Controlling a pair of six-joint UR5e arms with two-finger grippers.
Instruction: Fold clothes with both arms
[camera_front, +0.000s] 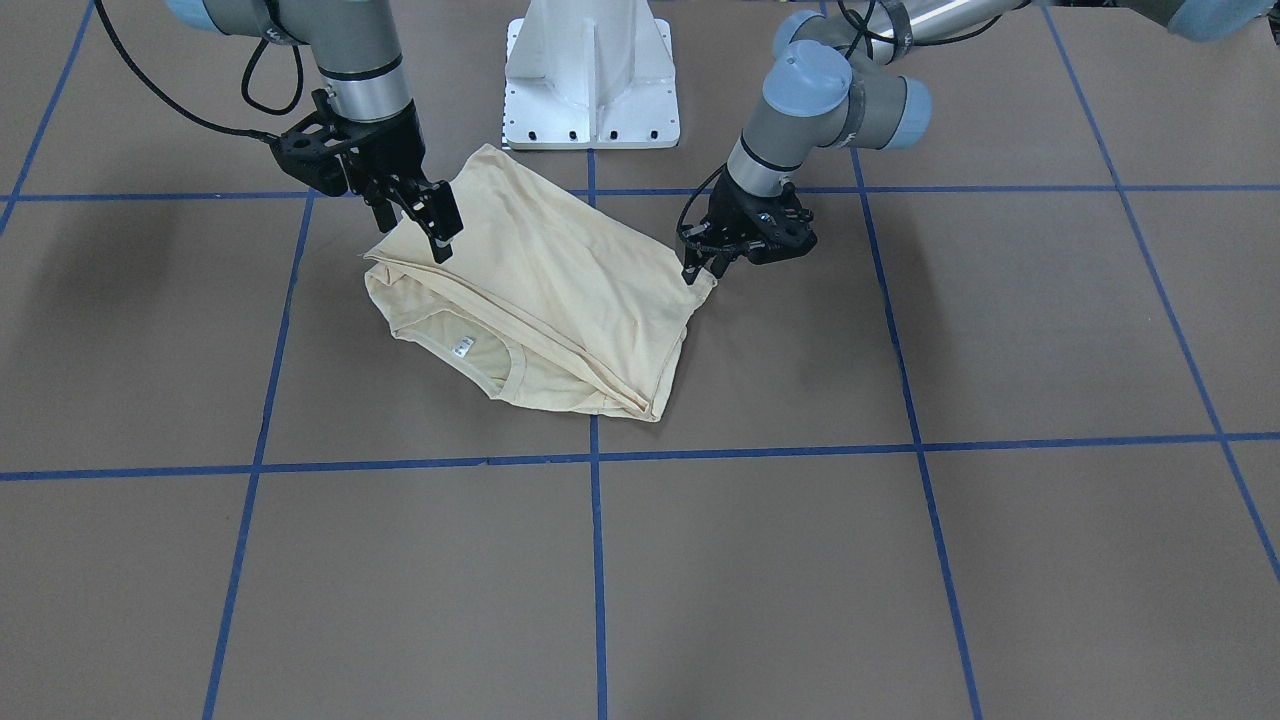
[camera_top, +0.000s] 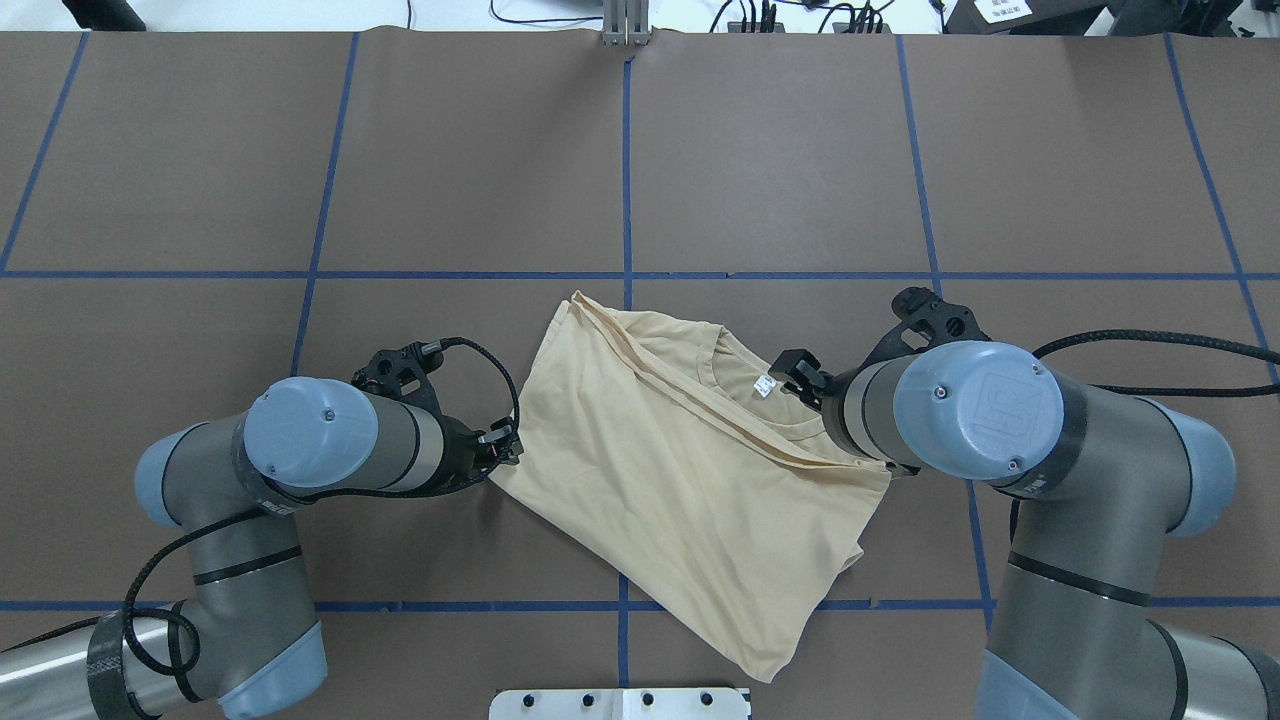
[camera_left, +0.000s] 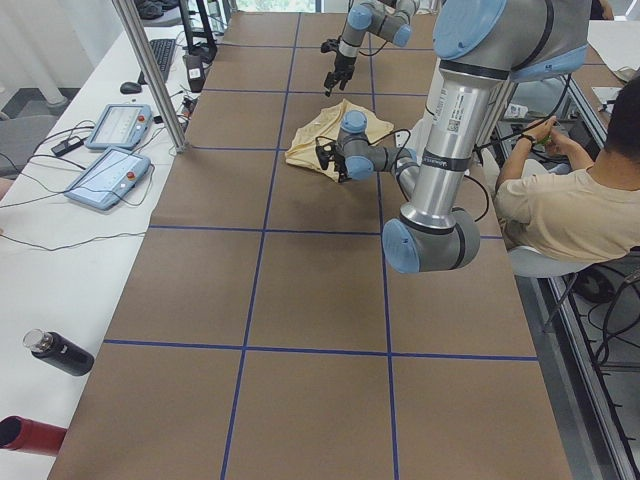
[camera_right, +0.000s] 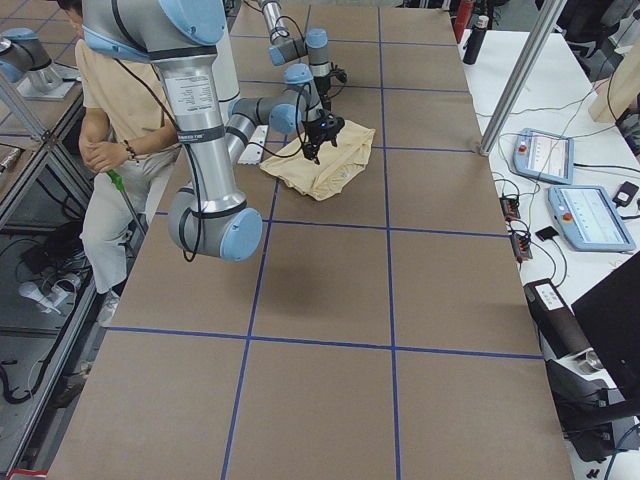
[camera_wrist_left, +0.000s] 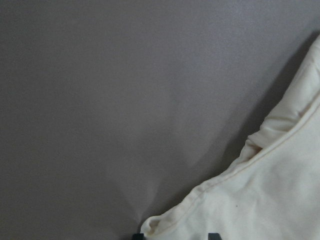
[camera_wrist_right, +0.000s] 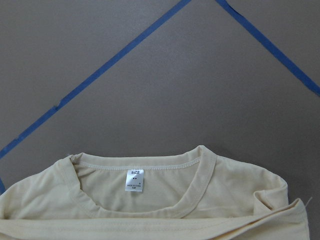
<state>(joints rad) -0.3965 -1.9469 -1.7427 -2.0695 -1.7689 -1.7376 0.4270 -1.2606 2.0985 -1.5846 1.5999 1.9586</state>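
You are looking at the T-shirt (camera_front: 560, 290) lying partly folded in the middle of the tabletop (camera_front: 900, 560), just in front of the white base. In the front-facing view its long axis is running from the upper left toward the lower right, with the neckline (camera_wrist_right: 200, 190) and the neck label (camera_wrist_right: 134, 180) peeking out along the lower left edge. Each arm is standing at its own side of the cloth, so neither one is clearly nearer. The right hand (camera_front: 425, 225) is sitting at the left edge of the shirt in that view, its fingers wide apart and their tips hovering above the top layer; I judge it is not gripping. The left hand (camera_front: 700, 265) is waiting at the right corner. In the left wrist view the fingertips (camera_wrist_left: 138, 235) are showing narrowly apart at the bottom edge, with the hem corner lying between them, not pinched.
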